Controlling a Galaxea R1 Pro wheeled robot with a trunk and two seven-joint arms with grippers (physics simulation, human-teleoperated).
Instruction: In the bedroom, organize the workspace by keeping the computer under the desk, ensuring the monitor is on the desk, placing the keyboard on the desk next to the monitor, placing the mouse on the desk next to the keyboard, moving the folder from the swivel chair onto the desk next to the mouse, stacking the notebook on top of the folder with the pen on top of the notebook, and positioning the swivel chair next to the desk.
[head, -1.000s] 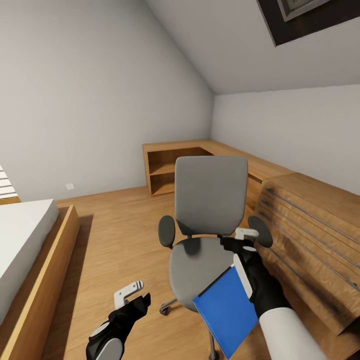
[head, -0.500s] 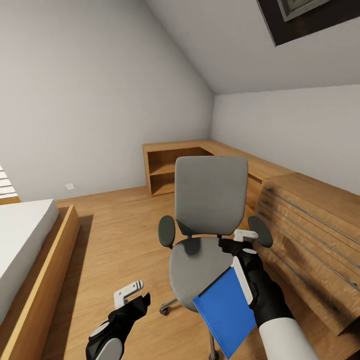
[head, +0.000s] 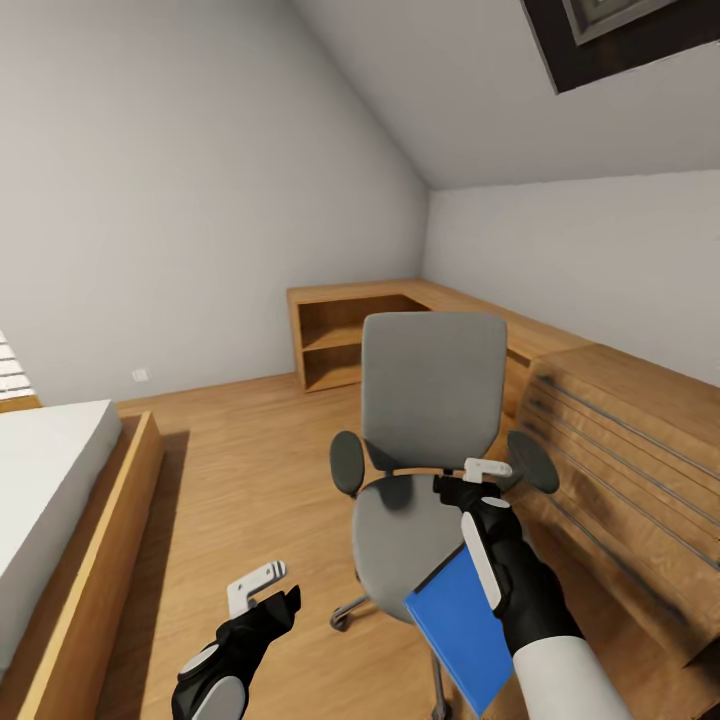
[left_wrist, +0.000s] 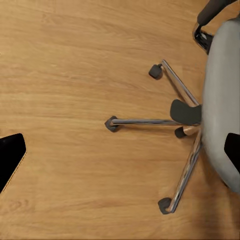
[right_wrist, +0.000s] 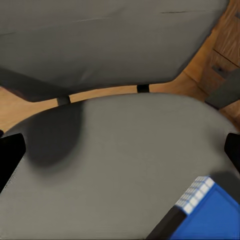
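Above the grey padded swivel chair (head: 430, 470), the right gripper (head: 478, 492) hangs open, empty, near 1 flat bright blue folder (head: 465, 625). The folder lies on the seat, not held. Left gripper (head: 262, 592) hangs spread, empty.

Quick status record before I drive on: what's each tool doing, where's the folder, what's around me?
right tool: open, holding nothing, raised above the chair seat
folder: blue, tilted, lying on the seat
left tool: open, holding nothing, low over the wooden floor
swivel chair: directly ahead, folder on the seat
drawer chest: light wood, to the chair's right
bed: at the left edge
desk: behind the chair
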